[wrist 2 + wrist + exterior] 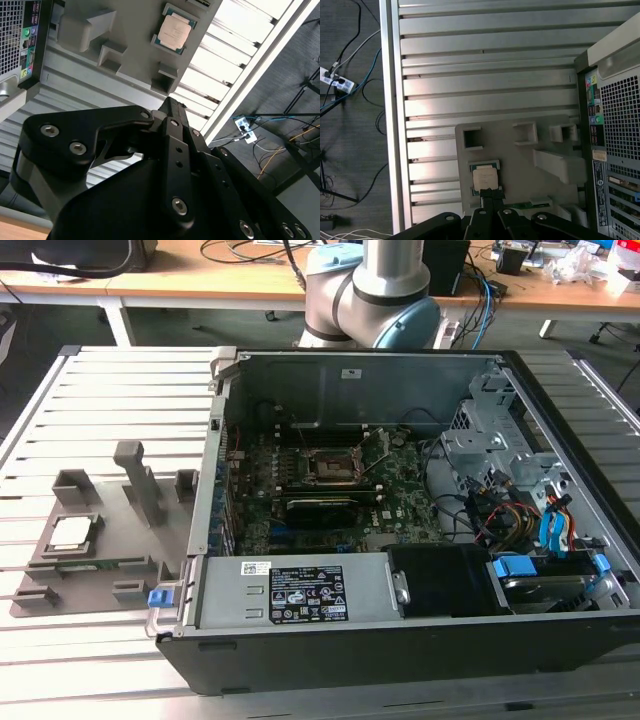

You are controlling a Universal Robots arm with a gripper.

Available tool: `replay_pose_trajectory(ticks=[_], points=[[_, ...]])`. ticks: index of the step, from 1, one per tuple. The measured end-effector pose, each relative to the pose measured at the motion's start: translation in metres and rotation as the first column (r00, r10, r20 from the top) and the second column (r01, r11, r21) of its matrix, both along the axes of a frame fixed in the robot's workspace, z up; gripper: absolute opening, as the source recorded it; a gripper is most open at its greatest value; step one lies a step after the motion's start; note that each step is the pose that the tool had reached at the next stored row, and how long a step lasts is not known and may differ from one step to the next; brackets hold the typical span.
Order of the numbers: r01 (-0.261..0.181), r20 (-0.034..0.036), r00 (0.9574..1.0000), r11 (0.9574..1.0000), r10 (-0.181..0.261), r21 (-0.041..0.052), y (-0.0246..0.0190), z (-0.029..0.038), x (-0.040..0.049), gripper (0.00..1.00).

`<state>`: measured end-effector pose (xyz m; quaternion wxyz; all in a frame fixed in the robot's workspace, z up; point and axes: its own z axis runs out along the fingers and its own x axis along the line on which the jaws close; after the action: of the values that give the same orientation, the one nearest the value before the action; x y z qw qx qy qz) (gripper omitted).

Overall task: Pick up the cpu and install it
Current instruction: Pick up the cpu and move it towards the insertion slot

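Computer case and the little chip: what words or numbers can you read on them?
No text can be read out. These things carry print that is too small to make out:
black label on the metal box inside the case
small white sticker just left of that label
wall sticker on the case's inner wall
cpu, faint marks on its metal top
tan sticker on the case's back panel

Exterior view looks down over case [420, 640] and grey tray [125, 545] — both wrist views face that tray from above
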<state>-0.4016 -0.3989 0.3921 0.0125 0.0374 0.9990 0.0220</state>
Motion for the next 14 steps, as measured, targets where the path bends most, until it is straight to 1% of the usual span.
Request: replay_pose_trajectory(ticks=[6,8,9,10,11,13,14], points=[[0.000,0.0000,1.0000,1.0000,0.000,0.0000,0.0000,0.0000,-0.0003,0.11],[0.000,0.0001,1.0000,1.0000,0.000,0.0000,0.0000,0.0000,-0.0004,0.23],[0.000,0.0000,1.0000,1.0000,0.000,0.0000,0.0000,0.0000,-0.0004,0.36],[0.000,0.0001,1.0000,1.0000,0.000,0.0001,0.0000,0.0000,-0.0004,0.42],[0.000,0.0001,1.0000,1.0000,0.000,0.0000,0.0000,0.0000,-0.0005,0.42],[0.000,0.0001,1.0000,1.0000,0.000,0.0000,0.0000,0.0000,-0.0006,0.66],[0.000,0.0000,1.0000,1.0000,0.000,0.0000,0.0000,0.0000,-0.0006,0.72]])
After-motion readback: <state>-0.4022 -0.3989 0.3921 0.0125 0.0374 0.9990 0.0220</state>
